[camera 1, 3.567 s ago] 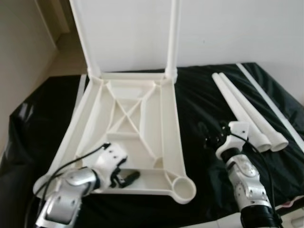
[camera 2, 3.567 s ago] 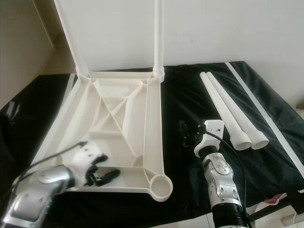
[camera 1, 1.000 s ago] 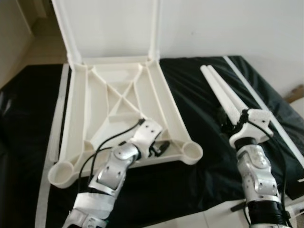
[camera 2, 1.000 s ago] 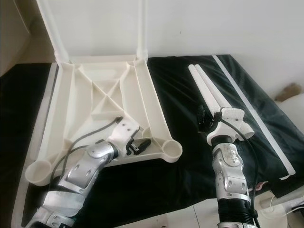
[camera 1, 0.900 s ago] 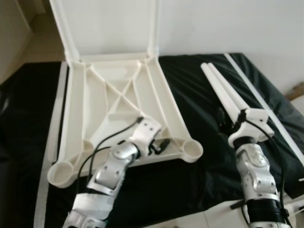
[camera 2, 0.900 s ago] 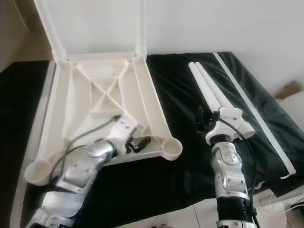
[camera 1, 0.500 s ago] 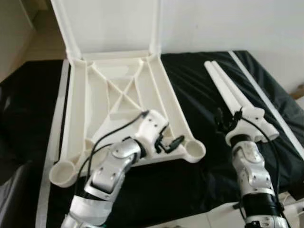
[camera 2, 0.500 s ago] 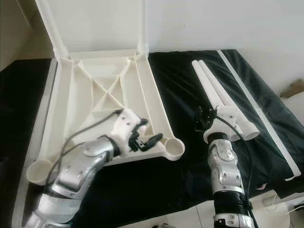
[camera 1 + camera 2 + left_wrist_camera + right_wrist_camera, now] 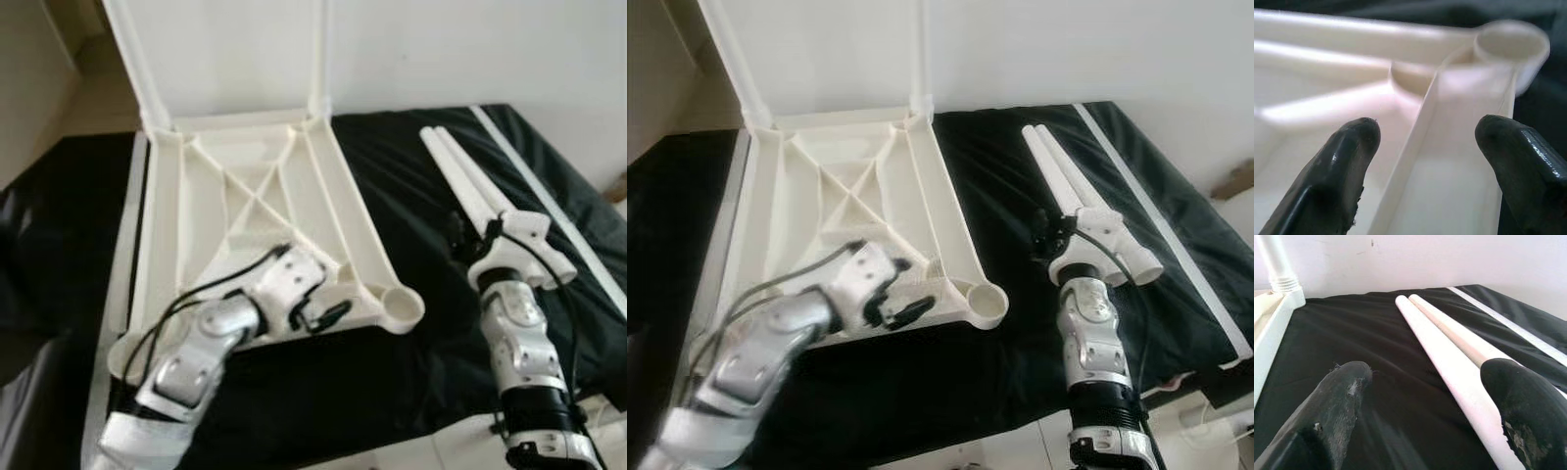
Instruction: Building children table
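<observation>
White plastic everywhere: we have the upturned tabletop (image 9: 245,225) lying underside-up on the black sheet (image 9: 411,206), two legs screwed into its far corners, and the near right socket (image 9: 401,305) still empty. Our step, as we judge it, is fetching one of the two loose legs (image 9: 1068,191) for that socket. To do it well we should close on one leg only, near its middle so it balances, then bring it upright over the socket. Our right hand (image 9: 1425,396) is wide apart and holds nothing; the nearer leg passes just inside its outer finger (image 9: 1528,406). Our left hand (image 9: 1425,147) is also spread, empty, straddling a rib of the tabletop, the socket just ahead of it.
</observation>
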`<state>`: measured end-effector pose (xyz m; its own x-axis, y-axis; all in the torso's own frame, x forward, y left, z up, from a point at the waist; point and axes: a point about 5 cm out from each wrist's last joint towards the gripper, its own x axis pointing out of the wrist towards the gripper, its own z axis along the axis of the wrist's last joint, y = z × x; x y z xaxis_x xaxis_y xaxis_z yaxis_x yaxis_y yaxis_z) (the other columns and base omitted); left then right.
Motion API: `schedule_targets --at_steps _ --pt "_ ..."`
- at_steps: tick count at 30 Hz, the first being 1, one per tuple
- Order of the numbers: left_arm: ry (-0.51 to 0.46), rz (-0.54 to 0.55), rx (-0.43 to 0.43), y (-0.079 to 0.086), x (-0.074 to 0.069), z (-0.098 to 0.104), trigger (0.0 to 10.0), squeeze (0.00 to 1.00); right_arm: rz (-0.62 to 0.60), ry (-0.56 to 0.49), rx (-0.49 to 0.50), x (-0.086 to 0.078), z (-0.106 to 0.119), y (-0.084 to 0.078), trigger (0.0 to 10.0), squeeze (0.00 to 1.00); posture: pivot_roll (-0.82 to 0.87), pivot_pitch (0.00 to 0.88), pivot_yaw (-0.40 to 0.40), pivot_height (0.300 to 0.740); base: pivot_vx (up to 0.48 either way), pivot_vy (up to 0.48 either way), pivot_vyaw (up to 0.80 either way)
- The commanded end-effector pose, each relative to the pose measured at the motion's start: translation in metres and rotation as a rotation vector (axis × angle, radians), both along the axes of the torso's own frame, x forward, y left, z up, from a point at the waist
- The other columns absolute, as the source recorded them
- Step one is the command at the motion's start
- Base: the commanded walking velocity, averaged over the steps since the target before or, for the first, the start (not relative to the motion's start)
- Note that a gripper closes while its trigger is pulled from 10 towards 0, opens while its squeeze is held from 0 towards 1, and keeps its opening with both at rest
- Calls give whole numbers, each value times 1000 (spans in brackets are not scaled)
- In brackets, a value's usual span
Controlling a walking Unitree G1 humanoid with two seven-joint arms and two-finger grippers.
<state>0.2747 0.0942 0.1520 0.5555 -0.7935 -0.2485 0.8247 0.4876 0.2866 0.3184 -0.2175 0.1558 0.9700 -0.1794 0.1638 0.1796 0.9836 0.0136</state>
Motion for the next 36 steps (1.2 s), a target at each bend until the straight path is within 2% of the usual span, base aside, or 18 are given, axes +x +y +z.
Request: schedule_targets --at_steps 1,7,14,17,18,20,21,26,28,31,32,33,34,35,36 --pt "-8 -28 -5 9 -2 3 10000 0 -39 0 3 -6 -3 -7 10000 0 -12 54 11 740 0 0 0" --pt "-20 -11 11 25 2 4 10000 0 -84 3 5 -14 -7 -18 10000 0 -30 61 21 740 0 0 0" --pt "-13 31 14 39 6 -3 10000 0 -97 5 -1 -18 -9 -20 10000 0 -45 42 21 740 0 0 0" --pt "-33 26 128 44 5 -18 10000 0 -100 -6 -3 -15 -5 -22 10000 0 -45 25 17 740 0 0 0" --pt "-33 26 128 44 5 -18 10000 0 -100 -6 -3 -15 -5 -22 10000 0 -45 25 17 740 0 0 0" --pt "-32 10 208 46 1 -31 10000 0 -94 -15 -6 -12 -2 -21 10000 0 -42 7 10 740 0 0 0" --pt "-32 10 208 46 1 -31 10000 0 -94 -15 -6 -12 -2 -21 10000 0 -42 7 10 740 0 0 0" --pt "-3 -18 229 43 -6 -40 10000 0 -79 -23 -9 -8 1 -18 10000 0 -39 0 5 740 0 0 0" --pt "56 -123 202 33 -22 -44 10000 0 -73 -31 -10 -4 4 -17 10000 0 -34 0 2 740 0 0 0" --pt "79 -172 189 28 -29 -45 10000 0 -73 -34 -9 -3 5 -17 10000 0 -34 0 2 740 0 0 0" --pt "114 -234 153 21 -38 -45 10000 0 -73 -36 -8 -3 6 -17 10000 0 -30 0 4 740 0 0 0" --pt "114 -234 153 21 -38 -45 10000 0 -73 -36 -8 -3 6 -17 10000 0 -30 0 4 740 0 0 0" --pt "143 -268 111 13 -44 -44 10000 0 -72 -39 -5 -2 6 -16 10000 0 -30 0 5 740 0 0 0" --pt "143 -268 111 13 -44 -44 10000 0 -72 -39 -5 -2 6 -16 10000 0 -30 0 5 740 0 0 0" --pt "167 -289 75 7 -48 -44 10000 0 -71 -40 -4 -1 6 -16 10000 0 -30 0 5 740 0 0 0"
